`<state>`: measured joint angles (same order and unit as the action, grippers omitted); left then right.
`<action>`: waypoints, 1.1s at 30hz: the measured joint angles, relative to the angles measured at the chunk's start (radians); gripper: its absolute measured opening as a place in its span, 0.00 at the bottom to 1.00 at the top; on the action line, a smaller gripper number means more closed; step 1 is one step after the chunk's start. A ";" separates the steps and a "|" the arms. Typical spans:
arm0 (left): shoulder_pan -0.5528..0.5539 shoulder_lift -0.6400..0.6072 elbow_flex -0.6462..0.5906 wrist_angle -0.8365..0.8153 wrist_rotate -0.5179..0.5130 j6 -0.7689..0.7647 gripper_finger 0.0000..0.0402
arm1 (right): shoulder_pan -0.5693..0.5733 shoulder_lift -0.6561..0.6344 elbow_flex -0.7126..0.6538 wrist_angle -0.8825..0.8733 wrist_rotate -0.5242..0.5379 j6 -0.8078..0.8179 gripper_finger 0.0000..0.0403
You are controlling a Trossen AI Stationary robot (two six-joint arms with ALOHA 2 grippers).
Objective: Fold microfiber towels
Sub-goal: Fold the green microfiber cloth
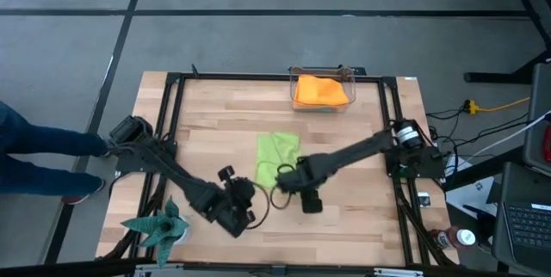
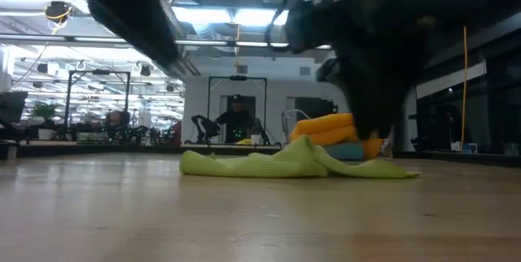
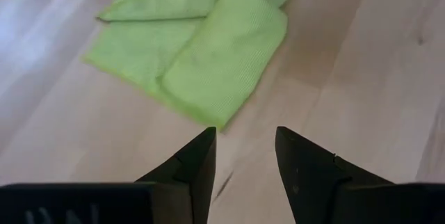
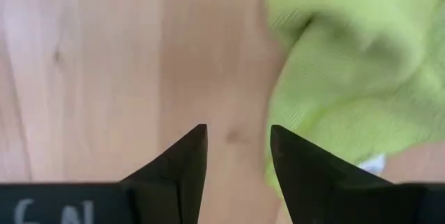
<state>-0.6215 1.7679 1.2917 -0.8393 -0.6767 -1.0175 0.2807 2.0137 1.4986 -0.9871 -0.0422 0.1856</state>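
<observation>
A lime green towel (image 1: 277,156) lies crumpled and partly folded on the wooden table; it also shows in the low view (image 2: 285,164). My left gripper (image 3: 243,154) is open well above the table, near the towel's near corner (image 3: 212,116). In the high view it is at the towel's near left (image 1: 245,193). My right gripper (image 4: 236,151) is open over bare wood, with the towel's edge (image 4: 285,140) beside one finger. It stands at the towel's near right end (image 1: 288,176). Orange towels (image 1: 320,90) lie stacked in a clear container, and a teal towel (image 2: 350,152) lies under them.
The clear container (image 1: 344,75) stands at the table's far edge. A dark green star-shaped plant figure (image 1: 159,225) stands at the near left corner. A black frame (image 1: 172,96) runs round the table. A person's legs (image 1: 43,144) show at the left.
</observation>
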 joint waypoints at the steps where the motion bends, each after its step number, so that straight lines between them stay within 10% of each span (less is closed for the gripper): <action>1: 0.020 0.000 -0.014 0.041 0.018 0.017 0.35 | 0.020 -0.005 -0.001 -0.016 0.006 0.015 0.40; 18: 0.424 0.004 -0.165 0.230 0.290 0.216 0.35 | 0.227 -0.114 -0.015 -0.301 0.062 0.016 0.40; 33: 0.510 0.051 -0.165 0.301 0.467 0.323 0.35 | 0.220 -0.663 -0.727 0.492 0.104 0.200 0.40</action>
<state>-0.1116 1.8186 1.1267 -0.5385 -0.2092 -0.6945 0.5003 1.3509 0.7717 -0.4949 0.0620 0.3860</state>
